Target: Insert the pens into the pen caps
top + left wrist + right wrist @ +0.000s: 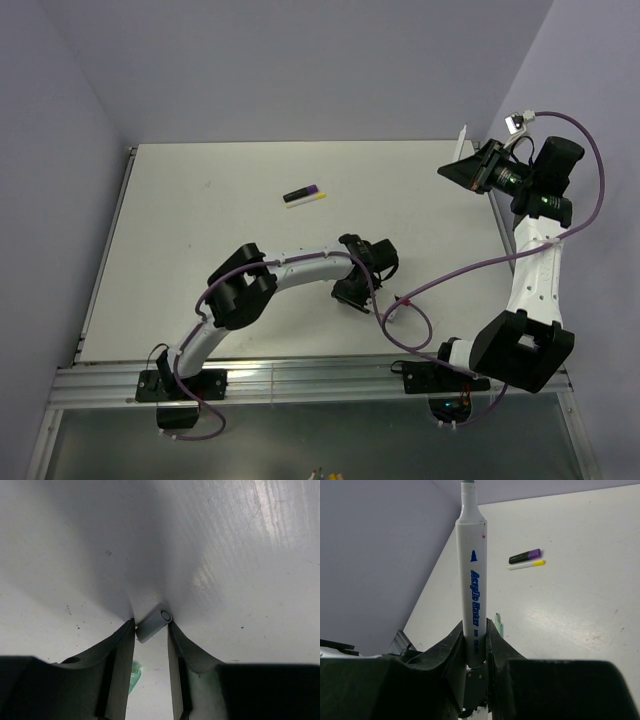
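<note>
The surface (200, 220) carries two pens lying side by side near its middle, well apart from both arms. The black pen (300, 192) appears to wear the purple cap (315, 188), and the pale pen (303, 201) the yellow cap (321, 196). Judged from this, two insertions are done. Both pens lie roughly left-to-right in the top view, capped ends to the right. The right claw (475, 625) is raised over the far right corner and is pressed onto the rear of the grey-white pen (472, 565). That pen's long axis runs crosswise to the claw, and its bare nib points upward. The left claw (150, 630) is down at the surface near the middle and has the grey cap (157, 620) between its part-open fingertips. The cap lies on its side, skewed across the gap, with its ringed end turned away from the wrist. Remaining: grip the cap, bring nib and cap onto one axis and press them together. A green pen (134, 677) lies beneath the left claw; no cap for it is visible.
</note>
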Robot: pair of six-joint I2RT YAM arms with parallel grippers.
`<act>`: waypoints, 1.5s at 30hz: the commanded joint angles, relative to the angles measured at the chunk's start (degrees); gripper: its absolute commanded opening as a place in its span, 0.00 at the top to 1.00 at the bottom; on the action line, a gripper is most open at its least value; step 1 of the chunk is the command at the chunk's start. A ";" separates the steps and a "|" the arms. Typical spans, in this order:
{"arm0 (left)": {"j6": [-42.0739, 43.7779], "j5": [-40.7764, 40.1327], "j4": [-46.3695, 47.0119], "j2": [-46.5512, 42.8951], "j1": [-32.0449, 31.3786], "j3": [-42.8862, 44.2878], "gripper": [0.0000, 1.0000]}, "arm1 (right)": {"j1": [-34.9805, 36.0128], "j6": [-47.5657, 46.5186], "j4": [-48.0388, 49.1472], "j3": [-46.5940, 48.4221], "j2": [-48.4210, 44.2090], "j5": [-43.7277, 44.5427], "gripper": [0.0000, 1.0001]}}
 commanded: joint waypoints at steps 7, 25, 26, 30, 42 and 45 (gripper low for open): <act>3.66 -4.64 2.32 1.93 -2.21 -3.07 0.58 | -0.90 0.42 0.94 2.62 -1.93 -1.73 1.00; 8.84 -2.63 4.00 -1.33 -6.44 -10.09 0.70 | -1.43 0.77 0.93 2.36 -2.46 -2.08 1.00; 9.55 -2.36 4.34 -1.24 -6.44 -10.54 0.73 | -1.43 0.77 1.02 2.35 -2.37 -2.08 1.00; 12.80 1.06 4.26 -0.45 -6.00 -11.16 0.82 | -1.43 0.68 0.93 2.44 -2.37 -1.91 1.00; 4.13 13.96 1.10 -5.79 -1.87 -3.07 1.00 | -1.26 0.68 0.93 3.84 -1.76 -0.50 1.00; -1.40 19.68 1.71 -11.06 2.17 -2.54 1.00 | -0.56 0.60 0.85 5.95 -0.36 0.55 1.00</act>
